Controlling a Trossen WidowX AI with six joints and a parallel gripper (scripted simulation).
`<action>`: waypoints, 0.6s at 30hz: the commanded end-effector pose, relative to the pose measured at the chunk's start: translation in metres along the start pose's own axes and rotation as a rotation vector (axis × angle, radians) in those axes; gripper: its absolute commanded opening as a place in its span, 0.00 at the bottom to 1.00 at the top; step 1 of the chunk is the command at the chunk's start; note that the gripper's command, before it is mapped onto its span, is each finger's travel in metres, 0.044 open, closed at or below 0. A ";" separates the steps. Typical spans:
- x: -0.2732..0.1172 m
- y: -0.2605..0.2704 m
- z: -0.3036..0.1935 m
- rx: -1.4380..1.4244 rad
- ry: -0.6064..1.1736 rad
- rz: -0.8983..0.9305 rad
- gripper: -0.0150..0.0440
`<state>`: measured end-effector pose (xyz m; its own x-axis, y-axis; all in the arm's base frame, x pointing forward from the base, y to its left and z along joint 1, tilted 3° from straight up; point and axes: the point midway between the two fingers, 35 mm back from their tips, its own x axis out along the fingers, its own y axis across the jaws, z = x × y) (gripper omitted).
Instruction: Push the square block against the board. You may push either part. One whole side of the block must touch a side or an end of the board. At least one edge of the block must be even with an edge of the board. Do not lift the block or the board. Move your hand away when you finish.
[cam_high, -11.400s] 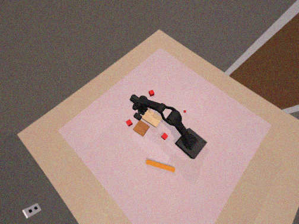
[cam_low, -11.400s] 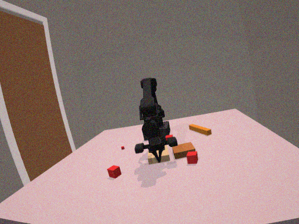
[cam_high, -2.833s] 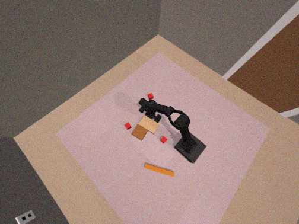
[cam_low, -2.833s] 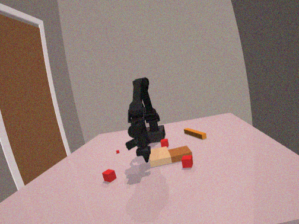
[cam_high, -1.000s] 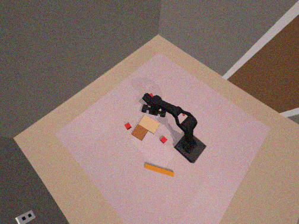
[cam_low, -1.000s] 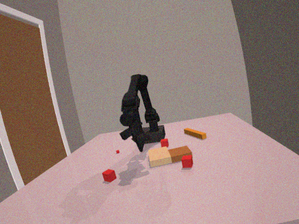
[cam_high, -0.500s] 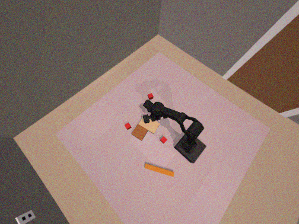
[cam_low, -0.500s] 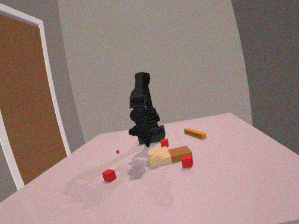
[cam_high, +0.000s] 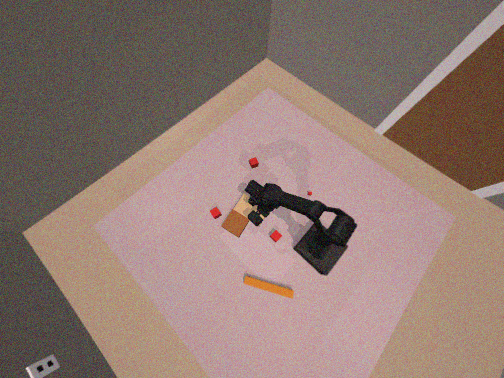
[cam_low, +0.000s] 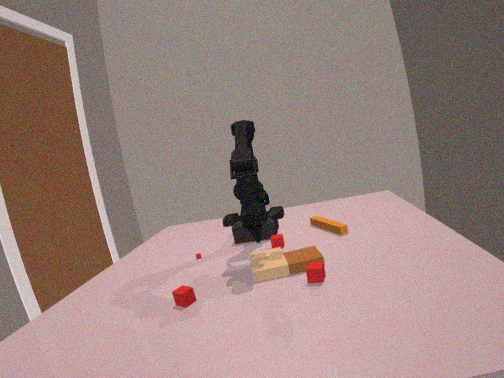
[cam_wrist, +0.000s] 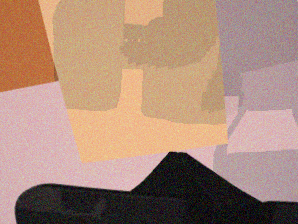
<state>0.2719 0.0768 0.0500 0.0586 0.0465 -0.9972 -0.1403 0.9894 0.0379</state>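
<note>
I have the gripper (cam_high: 254, 202) (cam_low: 257, 237) (cam_wrist: 176, 160) pinched shut on nothing, its tips pointing down above the tan wooden piece (cam_high: 242, 205) (cam_low: 270, 271) (cam_wrist: 132, 140). That piece lies flat against the brown wooden piece (cam_high: 235, 223) (cam_low: 304, 260) (cam_wrist: 24, 45), block and board side by side.

The shadowed tan piece (cam_wrist: 132, 135) meets the brown piece (cam_wrist: 25, 45) above the black gripper (cam_wrist: 178, 153).
</note>
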 end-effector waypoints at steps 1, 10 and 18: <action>0.001 0.004 -0.015 -0.159 -0.002 -0.003 0.25; 0.006 0.011 -0.043 -0.445 0.002 -0.001 0.25; 0.018 0.011 -0.042 -0.450 0.002 -0.001 0.25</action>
<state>0.2306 0.0827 0.0409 0.0590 0.0489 -0.9971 -0.5432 0.8396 0.0090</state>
